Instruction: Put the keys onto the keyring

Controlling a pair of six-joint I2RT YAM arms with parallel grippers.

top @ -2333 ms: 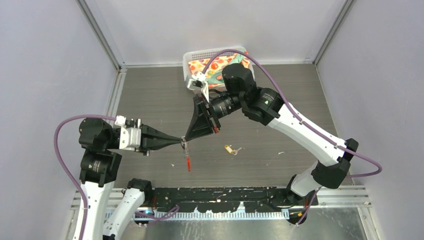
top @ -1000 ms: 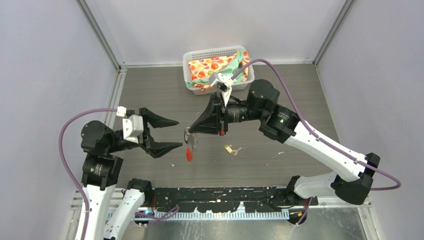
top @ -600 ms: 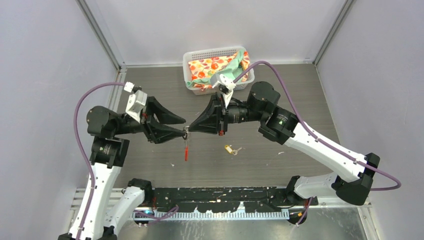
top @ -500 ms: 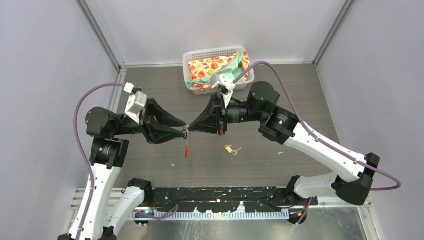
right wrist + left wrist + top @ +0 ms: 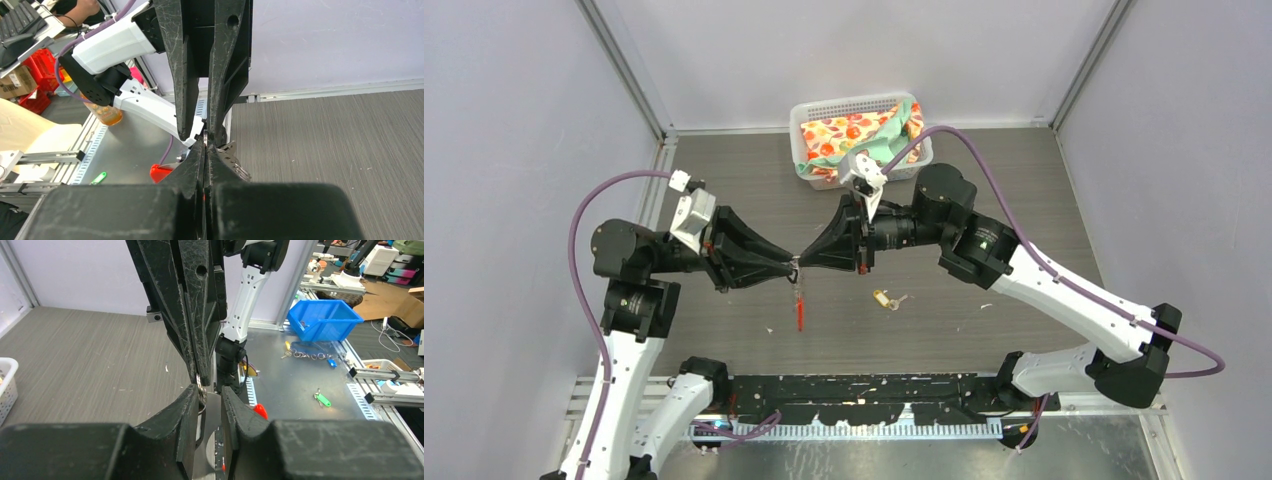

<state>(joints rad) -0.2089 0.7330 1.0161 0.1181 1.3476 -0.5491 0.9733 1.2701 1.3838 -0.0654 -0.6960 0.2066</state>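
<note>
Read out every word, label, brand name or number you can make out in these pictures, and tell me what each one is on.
No text can be read.
The red tag of the keyring: too small to show any print.
The blue bin beyond the table: no label visible.
Everything else behind it: too blurred to read.

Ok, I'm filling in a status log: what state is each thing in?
right gripper: fingers shut on the keyring
left gripper: fingers slightly apart around the keyring
keyring: held in the air, red tag hanging
brass key: lying loose on the table
basket: holds patterned cloth

No legible txt (any view)
</note>
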